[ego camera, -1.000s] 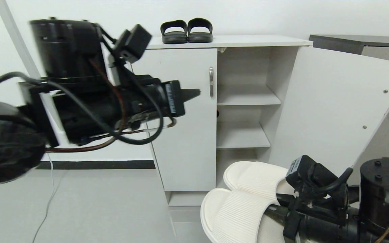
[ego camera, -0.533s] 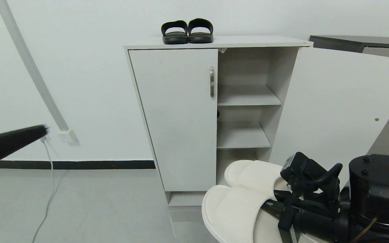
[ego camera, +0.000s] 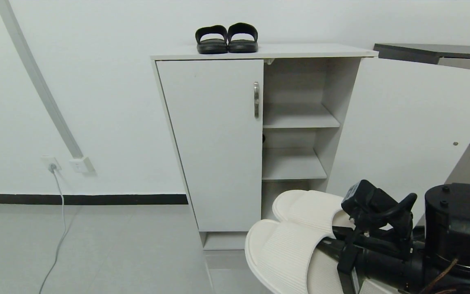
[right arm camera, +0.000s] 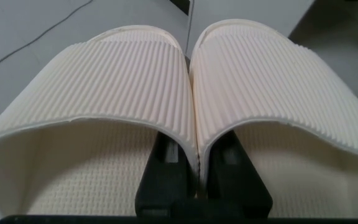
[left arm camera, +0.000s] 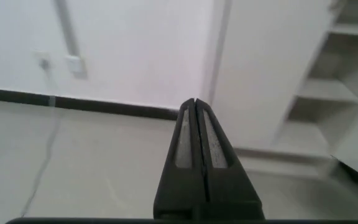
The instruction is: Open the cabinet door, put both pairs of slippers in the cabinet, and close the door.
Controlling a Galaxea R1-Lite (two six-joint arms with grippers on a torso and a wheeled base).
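A second ago the left arm crossed in front of the cabinet (ego camera: 218,143). Since then it has swung away to the robot's left, so the left door (ego camera: 214,163) and its metal handle (ego camera: 256,99) are in plain sight. The left gripper (left arm camera: 195,109) hangs above the floor (ego camera: 116,253), pointed toward the cabinet's base. Its fingers are pressed flat together with nothing between them.

The right gripper (right arm camera: 196,165) is clamped on the white slippers (ego camera: 296,241), pinching the two inner side walls where the pair meets. The toes point at the cabinet. The pair sits low in front of the open compartment and has risen a little over the last second.

The right door (ego camera: 402,130) stands swung wide open to the right. It exposes the upper shelf (ego camera: 298,116) and the lower shelf (ego camera: 292,165). The black slippers (ego camera: 227,37) rest side by side on the cabinet's top, above the closed left door, where they were before.
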